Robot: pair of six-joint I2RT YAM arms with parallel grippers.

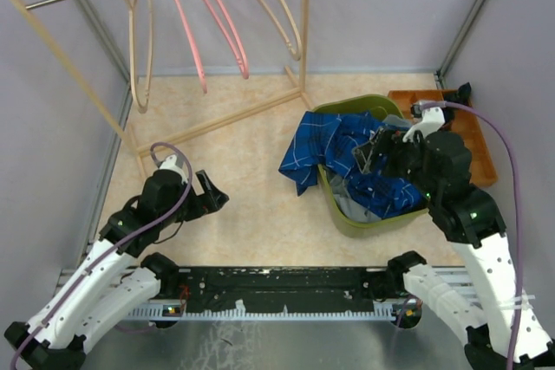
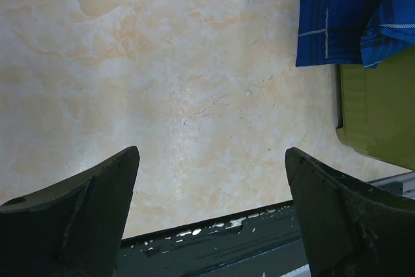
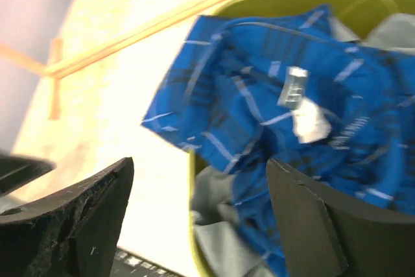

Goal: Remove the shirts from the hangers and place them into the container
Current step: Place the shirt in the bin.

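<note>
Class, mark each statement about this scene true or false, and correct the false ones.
1. All the hangers are bare. True.
2. The blue shirt hangs on one of them. False: it lies in the container, with one part spilling over the rim.
3. The left gripper holds a shirt. False: it is open above the table, holding nothing.
4. A grey shirt lies under the blue one. True.
5. The right gripper is open above the container. True.
</note>
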